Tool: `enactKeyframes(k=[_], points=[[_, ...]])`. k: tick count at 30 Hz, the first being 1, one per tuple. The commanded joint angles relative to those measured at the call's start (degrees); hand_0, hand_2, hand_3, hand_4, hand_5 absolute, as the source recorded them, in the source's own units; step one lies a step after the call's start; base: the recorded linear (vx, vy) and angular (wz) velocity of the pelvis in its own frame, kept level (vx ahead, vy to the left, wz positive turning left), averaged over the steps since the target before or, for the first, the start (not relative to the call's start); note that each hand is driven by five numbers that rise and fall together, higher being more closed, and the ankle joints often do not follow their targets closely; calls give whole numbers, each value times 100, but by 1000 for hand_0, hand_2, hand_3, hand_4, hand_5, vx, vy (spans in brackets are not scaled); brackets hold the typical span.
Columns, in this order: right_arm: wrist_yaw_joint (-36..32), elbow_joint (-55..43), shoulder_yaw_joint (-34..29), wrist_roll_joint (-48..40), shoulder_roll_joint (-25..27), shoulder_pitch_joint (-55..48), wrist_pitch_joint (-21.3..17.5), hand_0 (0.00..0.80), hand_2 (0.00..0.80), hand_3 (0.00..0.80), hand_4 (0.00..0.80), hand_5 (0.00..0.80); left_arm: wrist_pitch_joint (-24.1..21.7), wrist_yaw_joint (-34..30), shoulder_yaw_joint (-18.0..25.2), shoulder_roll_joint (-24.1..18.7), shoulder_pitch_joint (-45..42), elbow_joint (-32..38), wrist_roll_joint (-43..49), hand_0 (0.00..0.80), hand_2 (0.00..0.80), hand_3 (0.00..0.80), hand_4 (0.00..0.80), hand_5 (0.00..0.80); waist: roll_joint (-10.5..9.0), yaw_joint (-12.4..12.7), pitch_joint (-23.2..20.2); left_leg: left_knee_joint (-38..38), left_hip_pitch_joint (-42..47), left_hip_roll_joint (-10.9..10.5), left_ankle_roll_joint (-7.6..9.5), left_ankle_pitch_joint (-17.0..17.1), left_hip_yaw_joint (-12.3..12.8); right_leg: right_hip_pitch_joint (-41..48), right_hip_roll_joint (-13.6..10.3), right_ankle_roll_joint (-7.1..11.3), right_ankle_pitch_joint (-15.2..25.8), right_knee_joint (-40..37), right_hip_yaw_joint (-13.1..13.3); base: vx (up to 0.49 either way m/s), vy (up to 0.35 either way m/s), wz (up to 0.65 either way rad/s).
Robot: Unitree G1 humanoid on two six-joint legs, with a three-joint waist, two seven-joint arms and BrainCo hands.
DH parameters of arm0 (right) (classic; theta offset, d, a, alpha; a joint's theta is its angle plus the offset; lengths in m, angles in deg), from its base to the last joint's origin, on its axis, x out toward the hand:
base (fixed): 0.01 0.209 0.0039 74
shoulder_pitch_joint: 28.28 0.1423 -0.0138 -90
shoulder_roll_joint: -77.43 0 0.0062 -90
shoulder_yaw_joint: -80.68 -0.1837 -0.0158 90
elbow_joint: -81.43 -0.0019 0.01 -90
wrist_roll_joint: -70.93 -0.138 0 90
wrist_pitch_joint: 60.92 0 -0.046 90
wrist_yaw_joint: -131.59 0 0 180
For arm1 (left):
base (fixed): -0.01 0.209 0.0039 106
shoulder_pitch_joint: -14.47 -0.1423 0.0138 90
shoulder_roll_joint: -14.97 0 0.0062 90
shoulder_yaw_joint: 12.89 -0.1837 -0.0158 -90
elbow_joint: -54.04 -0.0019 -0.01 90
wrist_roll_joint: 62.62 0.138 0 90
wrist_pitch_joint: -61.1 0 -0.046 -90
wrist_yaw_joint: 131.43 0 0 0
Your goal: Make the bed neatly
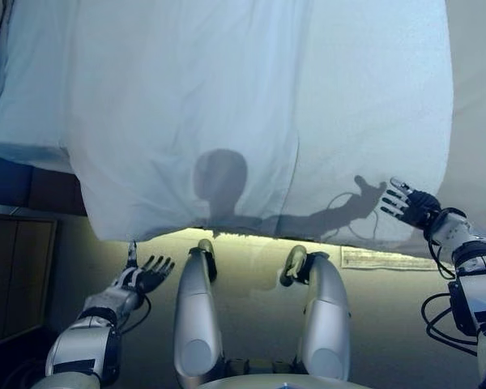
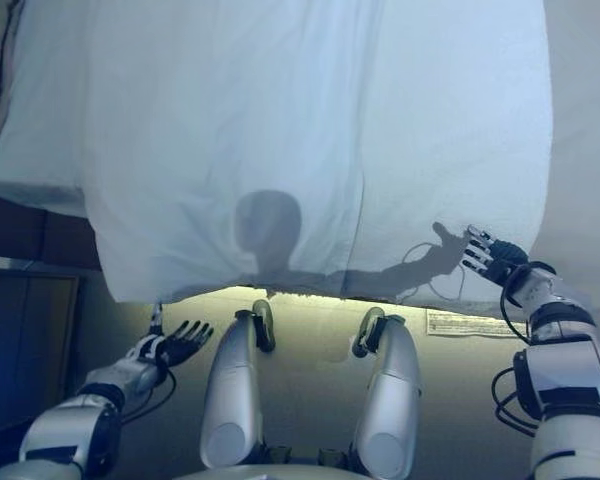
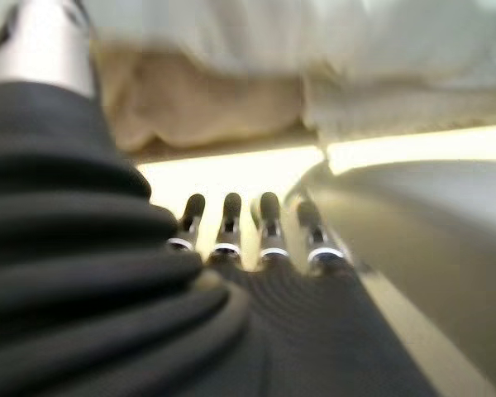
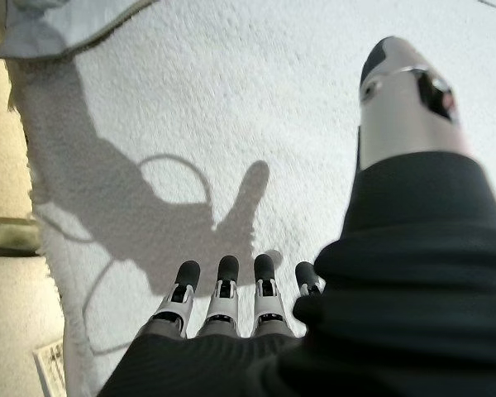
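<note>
bed [image 1: 389, 97] under pale sheet [image 1: 186, 121] | left hand [image 1: 146, 274] spread, empty | right hand [image 1: 411, 206] spread, seemingly above sheet edge

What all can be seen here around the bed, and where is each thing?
Blanket: one, pale blue-white, spread over the bed, its near edge hanging toward the robot.
Bed side: beige, showing under the blanket's edge in the left wrist view.
Label: one, white with print, on the beige surface below the blanket's edge, toward the right.
Cabinet: one, dark wood, at the far left below the bed.
Left hand: one, silver with dark tips, low below the blanket's edge, fingers straight, holding nothing.
Right hand: one, raised over the blanket's right part, fingers spread, holding nothing.
</note>
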Motion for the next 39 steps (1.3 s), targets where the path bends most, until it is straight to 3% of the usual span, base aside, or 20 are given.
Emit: enactKeyframes(k=[1,7,12,14,17,21,26,32,39], points=[[-238,16,-43,5,-235,-159,-282,0,0,0,0,0,75,-139,-73,-185,-414,-278,333,0,0,0,0,0,-216,181,-245,-297,457,-15,40,-220,-8,397,-301,637,384,-560,411,47,-27,3],[-111,-126,-20,-170,-525,-273,-356,0,0,0,0,0,103,-328,24,-92,-776,-377,652,0,0,0,0,0,-146,270,-273,-735,737,-46,8,-49,31,624,-358,704,508,-886,341,25,-19,6],[-59,-236,22,-142,-782,-417,-391,0,0,0,0,0,-157,-1046,78,-33,-966,-225,548,0,0,0,0,0,-82,323,-350,-1417,1216,-88,-22,266,109,1067,-378,783,712,-1461,226,49,-3,10],[51,-405,31,-212,-860,-526,-407,0,0,0,0,0,-317,-1460,40,-85,-913,253,158,0,0,0,0,0,-74,324,-376,-1740,1388,-123,20,541,175,1264,-372,756,937,-1787,126,-25,-4,8],[240,-634,-59,-269,-1018,-819,-533,0,0,0,0,0,-642,-1779,-217,29,-1031,1379,-349,0,0,0,0,0,-69,365,-446,-2079,1670,-199,36,665,198,1606,-329,800,1071,-2165,45,10,-35,13],[294,-665,-221,-327,-1170,-1072,-580,0,0,0,0,0,-1102,-2074,-533,140,-1225,2043,-377,0,0,0,0,0,-93,421,-611,-2520,2144,-278,45,795,238,2227,-224,827,1236,-2754,-87,73,-72,7],[91,-529,-472,-243,-1171,-1487,-437,0,0,0,0,0,-1158,-2686,-536,50,-1311,2350,-197,0,0,0,0,0,-138,385,-946,-2903,2795,-350,58,846,349,3091,-84,823,1339,-3413,-204,160,-55,-3],[50,-521,-776,-162,-1298,-2180,-338,0,0,0,0,0,-1370,-2991,-274,87,-1527,2625,118,0,0,0,0,0,-137,358,-1361,-3282,3370,-430,91,877,427,3808,24,829,1388,-3952,-264,195,-14,1],[-2,-417,-1215,133,-1458,-2940,-200,0,0,0,0,0,-1405,-3362,79,113,-1687,2830,448,0,0,0,0,0,-172,328,-1660,-3323,3739,-396,84,782,470,4201,72,844,1325,-4066,-274,186,11,1]])
